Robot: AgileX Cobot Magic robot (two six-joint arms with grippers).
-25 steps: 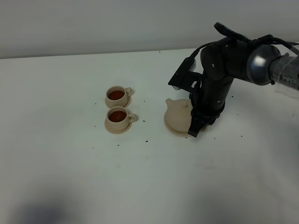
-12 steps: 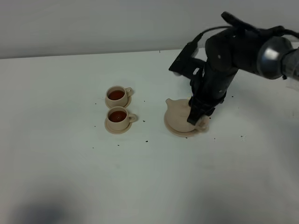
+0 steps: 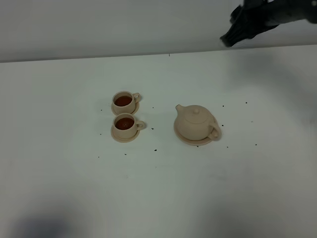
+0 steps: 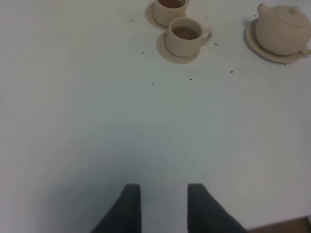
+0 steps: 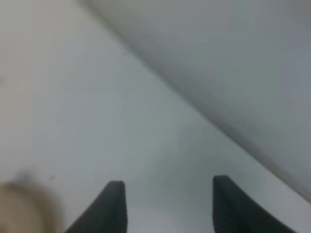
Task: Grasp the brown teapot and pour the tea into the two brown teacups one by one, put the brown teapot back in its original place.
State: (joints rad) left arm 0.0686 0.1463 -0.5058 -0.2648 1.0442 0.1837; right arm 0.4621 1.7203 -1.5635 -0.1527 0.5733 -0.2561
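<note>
The brown teapot (image 3: 194, 123) stands upright on its wide saucer (image 3: 200, 142), the original place, right of centre. The two brown teacups (image 3: 123, 101) (image 3: 125, 124) sit on small saucers to its left, each holding dark tea. My right gripper (image 3: 232, 35) is high at the back right, far from the teapot; the right wrist view shows it open and empty (image 5: 167, 194). My left gripper (image 4: 164, 199) is open and empty above bare table, well short of the cups (image 4: 183, 35) and the teapot (image 4: 282, 30). It does not show in the exterior high view.
The white table (image 3: 158, 188) carries a few small dark specks around the cups and teapot. A grey wall (image 3: 99, 25) rises behind its far edge. A blurred tan shape (image 5: 19, 208) shows in the right wrist view.
My right gripper has let go of the teapot's handle side and risen up and back to the far right. The teapot stays on its saucer.
</note>
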